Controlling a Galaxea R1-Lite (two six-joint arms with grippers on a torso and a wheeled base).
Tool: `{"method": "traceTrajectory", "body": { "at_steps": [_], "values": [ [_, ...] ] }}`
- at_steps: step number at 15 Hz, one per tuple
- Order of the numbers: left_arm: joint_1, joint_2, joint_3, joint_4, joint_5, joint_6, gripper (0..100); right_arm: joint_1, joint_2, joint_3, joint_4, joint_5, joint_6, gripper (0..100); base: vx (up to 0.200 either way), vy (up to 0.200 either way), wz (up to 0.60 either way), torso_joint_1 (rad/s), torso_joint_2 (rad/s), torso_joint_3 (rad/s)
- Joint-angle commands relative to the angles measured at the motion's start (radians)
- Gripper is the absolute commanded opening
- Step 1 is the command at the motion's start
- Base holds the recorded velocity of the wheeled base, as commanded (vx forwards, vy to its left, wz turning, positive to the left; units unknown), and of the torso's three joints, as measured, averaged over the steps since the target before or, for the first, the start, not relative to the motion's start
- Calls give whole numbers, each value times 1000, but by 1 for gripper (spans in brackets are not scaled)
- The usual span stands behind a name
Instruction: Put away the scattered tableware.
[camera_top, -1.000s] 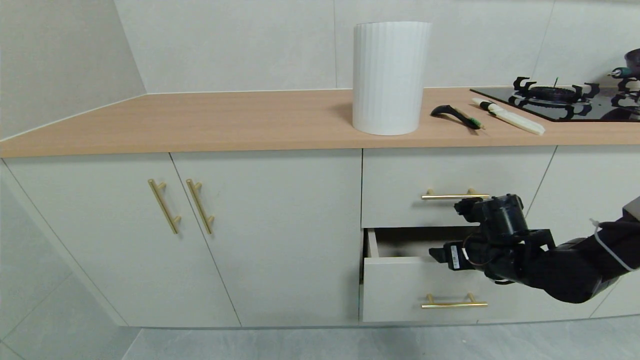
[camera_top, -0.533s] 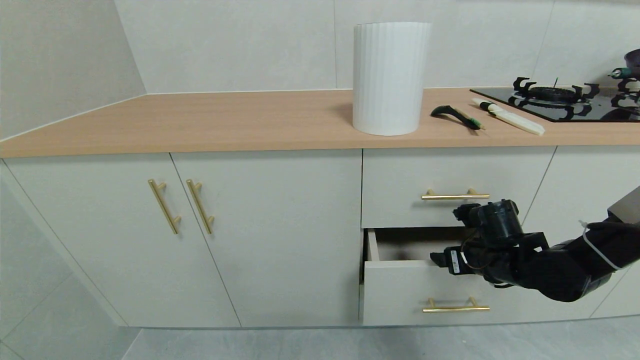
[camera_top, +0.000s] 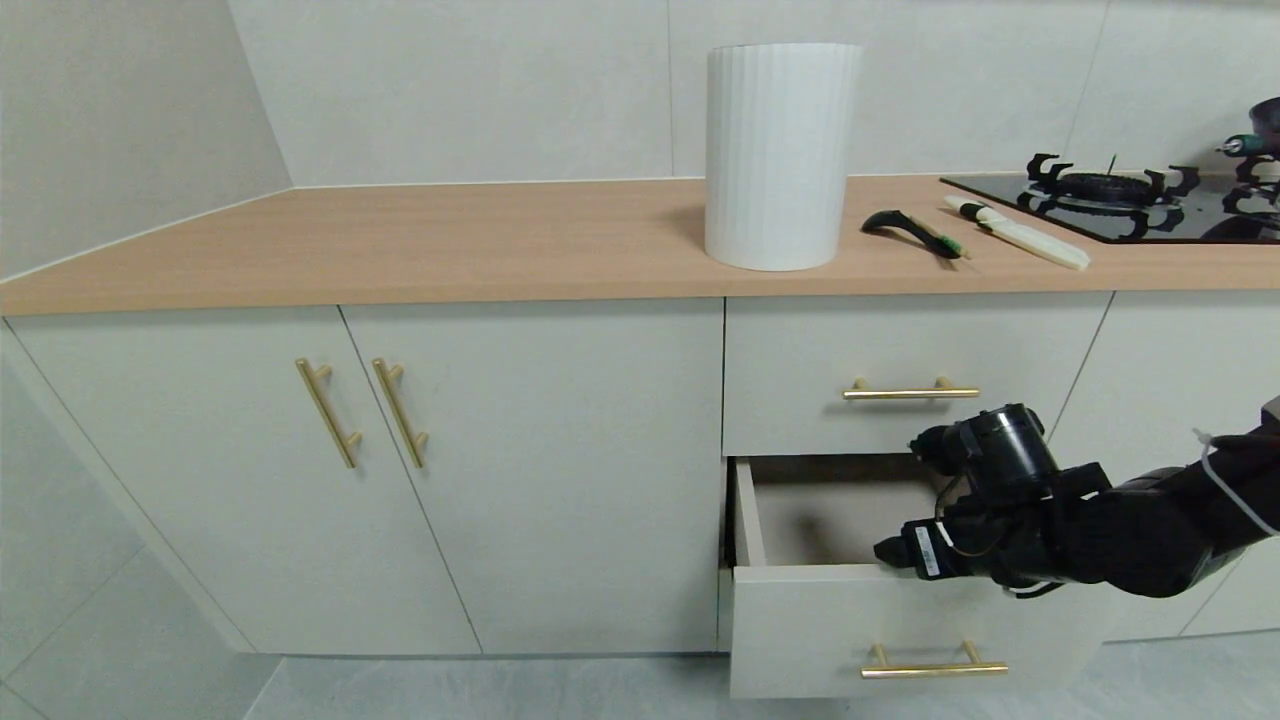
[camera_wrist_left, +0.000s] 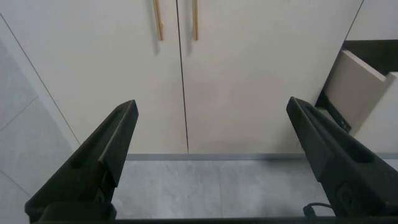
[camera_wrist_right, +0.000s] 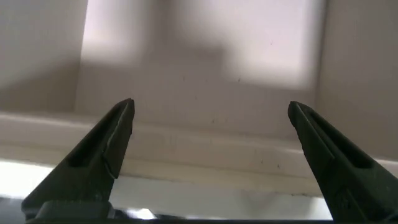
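Observation:
Two utensils lie on the wooden countertop (camera_top: 450, 240): a black-handled one (camera_top: 910, 231) and a long cream-coloured one (camera_top: 1018, 233). Below them the lower drawer (camera_top: 830, 620) stands pulled out, its inside bare. My right gripper (camera_top: 893, 549) sits at the top edge of the drawer front. In the right wrist view that gripper (camera_wrist_right: 210, 111) is open, its fingers spread wide over the drawer's rim (camera_wrist_right: 205, 158) and looking into the cavity. My left gripper (camera_wrist_left: 211, 107) is open and holds nothing, low in front of the cabinet doors (camera_wrist_left: 186, 74).
A tall white ribbed cylinder (camera_top: 777, 155) stands on the countertop left of the utensils. A gas hob (camera_top: 1120, 200) fills the far right. The upper drawer (camera_top: 910, 370) is closed. The open drawer's corner (camera_wrist_left: 357, 84) juts out near the left arm.
The lower drawer has slid farther out of the cabinet. My right gripper has come back and down with its front edge.

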Motion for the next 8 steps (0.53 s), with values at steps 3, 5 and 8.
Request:
{"method": "traceTrajectory", "body": {
  "at_steps": [3, 5, 8],
  "values": [
    [0, 1, 0, 0, 0, -1, 100, 20, -80, -22, 127, 20, -2, 100, 0, 0, 0, 0, 0, 0],
    [0, 1, 0, 0, 0, -1, 100, 34, -85, -28, 181, 21, -4, 100, 0, 0, 0, 0, 0, 0],
    [0, 1, 0, 0, 0, -1, 100, 46, -88, -28, 267, 21, -37, 100, 0, 0, 0, 0, 0, 0]
  ]
}}
